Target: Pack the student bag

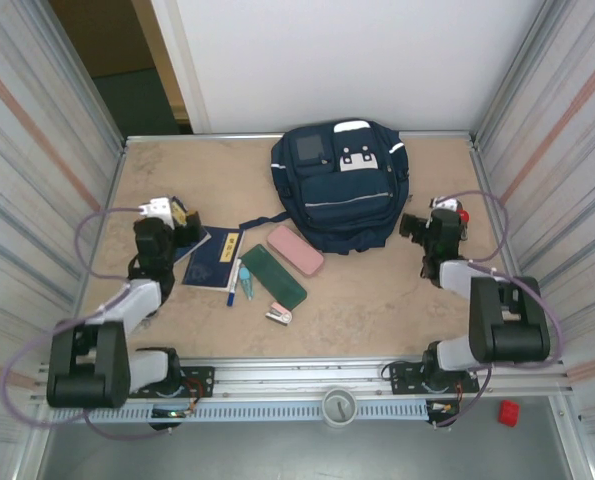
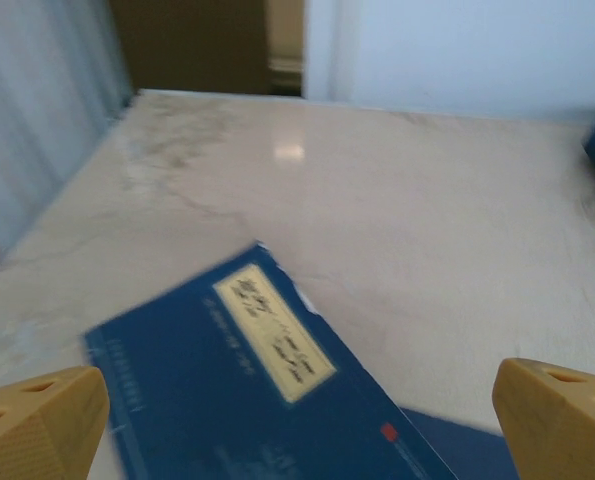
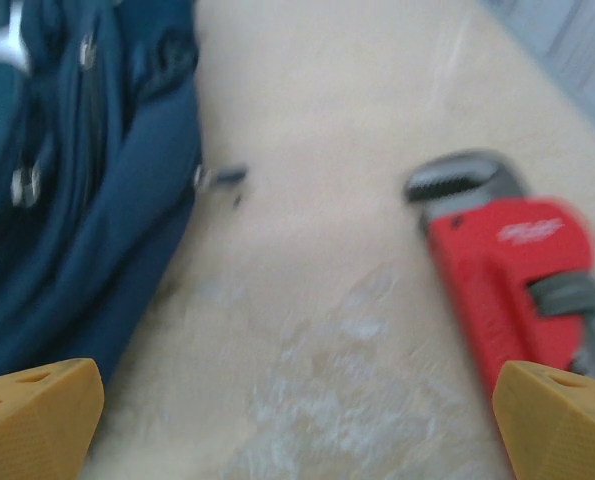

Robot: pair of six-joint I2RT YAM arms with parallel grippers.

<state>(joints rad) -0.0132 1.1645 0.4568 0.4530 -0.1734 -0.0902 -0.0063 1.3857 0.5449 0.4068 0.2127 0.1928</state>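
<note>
With left tool (image 2: 297,425) and right tool (image 3: 297,425) spread, empty, beware fingertips skidding off flat book (image 2: 227,400) hugging table (image 2: 427,240).

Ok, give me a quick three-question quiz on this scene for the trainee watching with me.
1. True or false: the pink case is inside the student bag.
2. Which tool lies just ahead of the right gripper? A) red pipe wrench B) scissors C) hammer
3. Fill in: the left gripper, facing the blue booklet, has its jaws ____.

Key: 1 false, it lies on the table in front of the bag; 2 A; 3 open.
</note>
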